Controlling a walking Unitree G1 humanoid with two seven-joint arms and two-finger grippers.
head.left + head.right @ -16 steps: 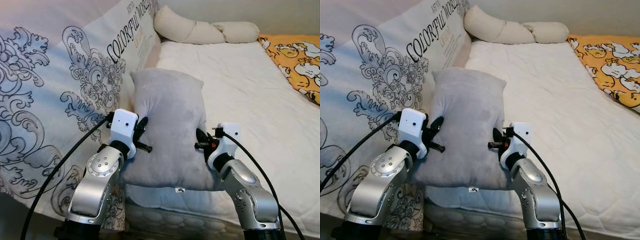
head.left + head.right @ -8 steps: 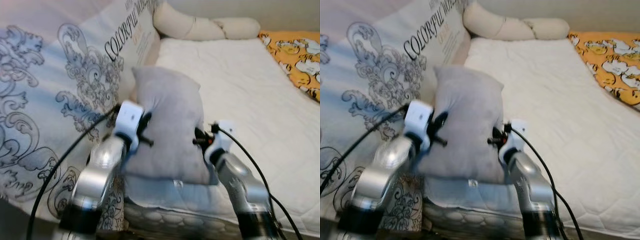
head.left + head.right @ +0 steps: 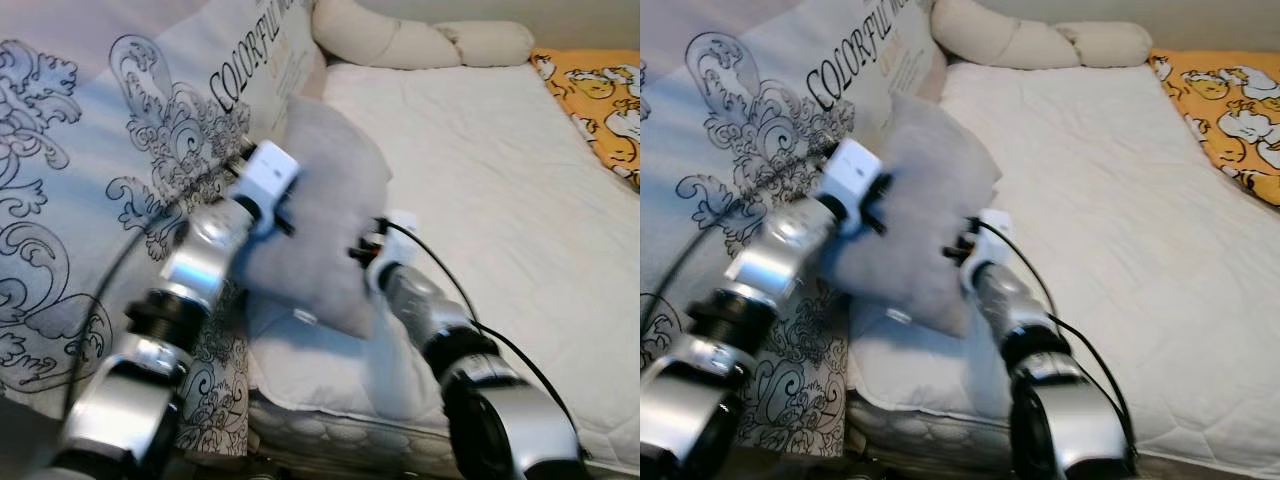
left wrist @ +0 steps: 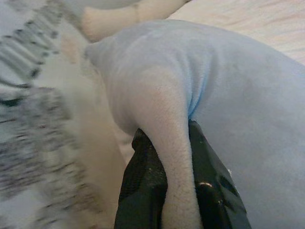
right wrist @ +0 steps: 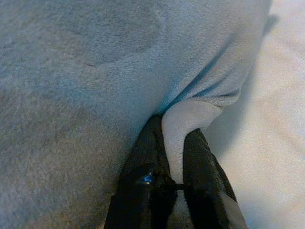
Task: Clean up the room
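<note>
A soft grey pillow (image 3: pixel 325 225) is held up over the white bed (image 3: pixel 480 180), tilted toward the patterned duvet on the left. My left gripper (image 3: pixel 283 212) is shut on the pillow's left edge, and the left wrist view shows a fold of grey fabric (image 4: pixel 169 157) pinched between the black fingers (image 4: pixel 143 191). My right gripper (image 3: pixel 362 245) is shut on the pillow's right edge; a fold of the pillow (image 5: pixel 183 129) sits between its fingers (image 5: pixel 200 171).
A large white duvet with black ornaments and lettering (image 3: pixel 120 190) rises along the left. Two cream pillows (image 3: pixel 430 40) lie at the head of the bed. An orange cartoon blanket (image 3: pixel 605 100) covers the far right. The mattress edge (image 3: pixel 330 430) is close below.
Both arms have stretched forward, the right one also to the left, carrying the pillow further onto the bed and tilting it toward the duvet. The view has also shifted.
</note>
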